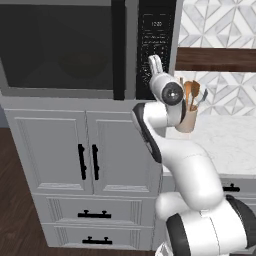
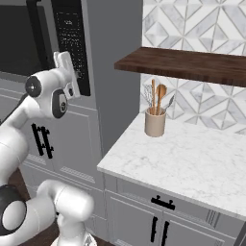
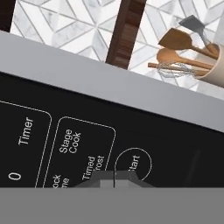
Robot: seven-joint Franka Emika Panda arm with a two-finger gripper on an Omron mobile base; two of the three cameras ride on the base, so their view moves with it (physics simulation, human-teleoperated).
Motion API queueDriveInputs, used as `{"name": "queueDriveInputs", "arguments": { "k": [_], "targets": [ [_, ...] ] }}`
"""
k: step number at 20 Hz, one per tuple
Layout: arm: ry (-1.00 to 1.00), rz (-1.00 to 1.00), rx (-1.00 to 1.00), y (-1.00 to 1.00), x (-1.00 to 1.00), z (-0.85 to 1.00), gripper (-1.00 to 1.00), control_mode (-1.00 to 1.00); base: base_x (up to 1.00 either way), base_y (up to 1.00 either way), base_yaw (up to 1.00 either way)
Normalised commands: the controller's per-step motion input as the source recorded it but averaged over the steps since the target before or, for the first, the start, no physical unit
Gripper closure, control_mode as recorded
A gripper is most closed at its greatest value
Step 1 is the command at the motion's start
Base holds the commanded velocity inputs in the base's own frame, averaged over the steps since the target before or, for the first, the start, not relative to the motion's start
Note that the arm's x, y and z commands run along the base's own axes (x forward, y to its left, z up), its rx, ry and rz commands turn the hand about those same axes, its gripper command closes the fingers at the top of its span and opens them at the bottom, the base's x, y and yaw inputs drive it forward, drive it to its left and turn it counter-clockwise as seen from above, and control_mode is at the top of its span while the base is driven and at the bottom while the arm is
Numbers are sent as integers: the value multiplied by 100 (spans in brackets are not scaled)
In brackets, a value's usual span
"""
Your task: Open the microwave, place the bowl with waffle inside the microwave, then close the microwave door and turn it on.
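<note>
The microwave [image 1: 60,93] is built in above the grey cabinets, and the microwave door [image 1: 55,45] is closed, its long black handle [image 1: 118,50] upright beside the black keypad [image 1: 156,35]. My gripper [image 1: 155,63] is raised against the lower part of the keypad [image 2: 72,38], its fingers shut with nothing between them. In the hand view the closed fingertips [image 3: 113,179] sit right at the round Start button [image 3: 133,162], with Timed Defrost and Stage Cook keys to its left. The bowl with waffle is out of view; the door's dark glass hides the inside.
A beige crock of wooden spoons [image 1: 187,117] [image 2: 155,122] stands on the white marble counter [image 2: 182,163] just right of my arm. A dark wooden shelf [image 2: 192,65] hangs above it. Grey cabinet doors [image 1: 50,150] and drawers sit below the microwave.
</note>
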Motion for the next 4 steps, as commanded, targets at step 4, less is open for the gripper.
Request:
{"name": "queueDriveInputs", "arguments": {
  "k": [4],
  "targets": [
    [-8,11,0,-63,100,-99,100,-100,0,0,0]
  ]
}}
